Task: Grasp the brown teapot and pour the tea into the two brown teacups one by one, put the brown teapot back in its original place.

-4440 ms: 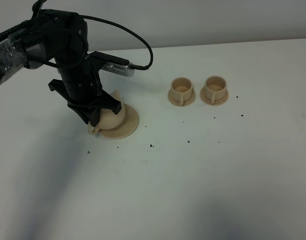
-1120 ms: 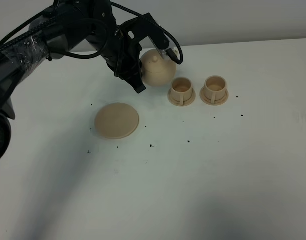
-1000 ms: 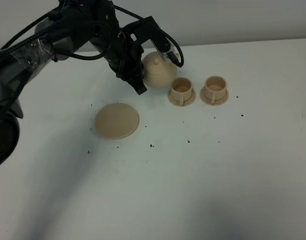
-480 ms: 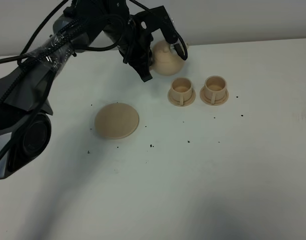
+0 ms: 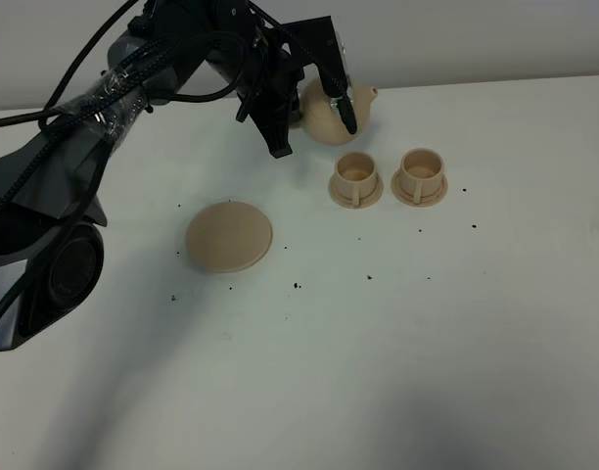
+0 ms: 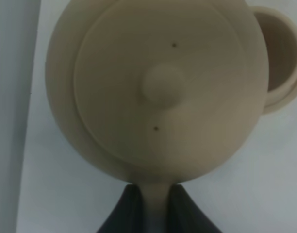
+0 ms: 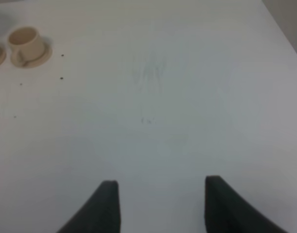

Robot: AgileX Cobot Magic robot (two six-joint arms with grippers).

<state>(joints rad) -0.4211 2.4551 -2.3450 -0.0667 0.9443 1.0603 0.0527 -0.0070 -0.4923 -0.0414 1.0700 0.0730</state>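
My left gripper [image 5: 298, 110] is shut on the handle of the brown teapot [image 5: 336, 115] and holds it in the air behind the left teacup [image 5: 355, 177], spout toward the cups. In the left wrist view the teapot [image 6: 158, 87] fills the frame, its handle pinched between the fingers [image 6: 125, 213], with one cup [image 6: 280, 53] at the edge. The second teacup [image 5: 420, 174] stands on its saucer to the right; it also shows in the right wrist view [image 7: 26, 43]. The large saucer [image 5: 229, 236] lies bare. My right gripper [image 7: 158, 204] is open over bare table. No tea is visible.
Small dark specks [image 5: 297, 286] are scattered on the white table [image 5: 397, 343]. The left arm [image 5: 133, 69] reaches across the back left of the table. A pale wall runs along the table's far edge.
My left gripper lifted the teapot off the large saucer and carried it right and back to behind the left teacup. In the last half second the teapot tilted, spout swinging toward the cups.
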